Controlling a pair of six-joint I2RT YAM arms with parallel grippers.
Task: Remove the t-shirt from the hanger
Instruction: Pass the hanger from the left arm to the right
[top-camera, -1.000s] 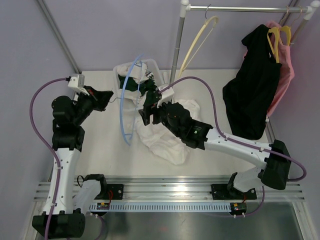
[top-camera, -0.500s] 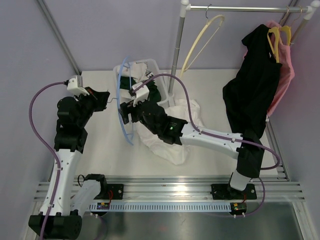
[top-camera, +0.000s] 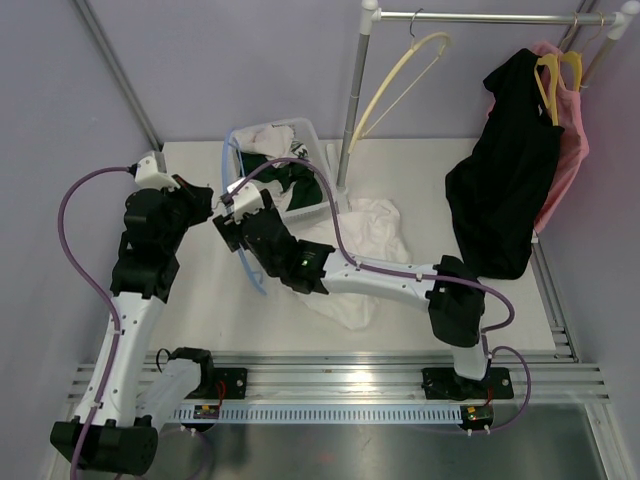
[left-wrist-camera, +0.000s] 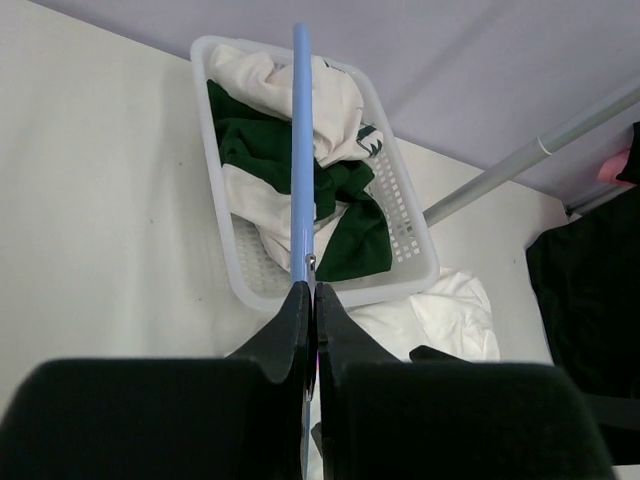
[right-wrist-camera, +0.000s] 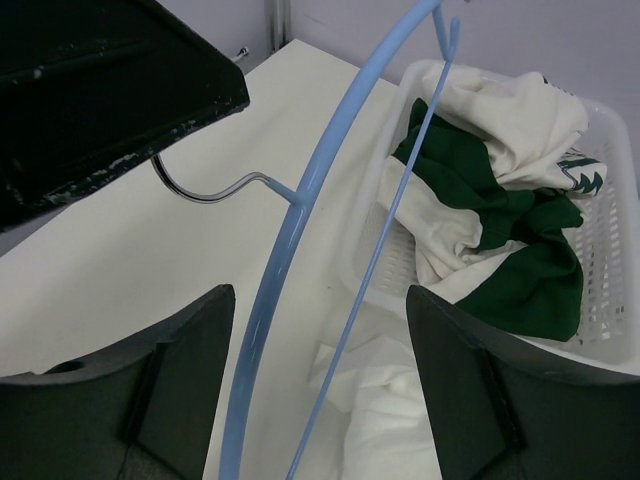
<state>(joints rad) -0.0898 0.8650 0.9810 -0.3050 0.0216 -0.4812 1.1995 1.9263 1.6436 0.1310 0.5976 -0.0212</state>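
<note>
A bare blue hanger stands on edge between the two grippers. My left gripper is shut on its metal hook; the left wrist view shows the jaws closed with the blue hanger running straight away from them. My right gripper is open, its fingers either side of the hanger's blue arm and thin bar without touching, midpoint. The hook leads to the left gripper. The white t-shirt lies crumpled on the table, also seen under the hanger.
A white basket with white and green clothes sits behind the hanger, also in the wrist views. The rack pole stands behind it, carrying a cream hanger, a black garment and a pink garment.
My right gripper has swung left, off the t-shirt, to straddle the hanger close to the left gripper. The hanger has shifted left with the left gripper.
</note>
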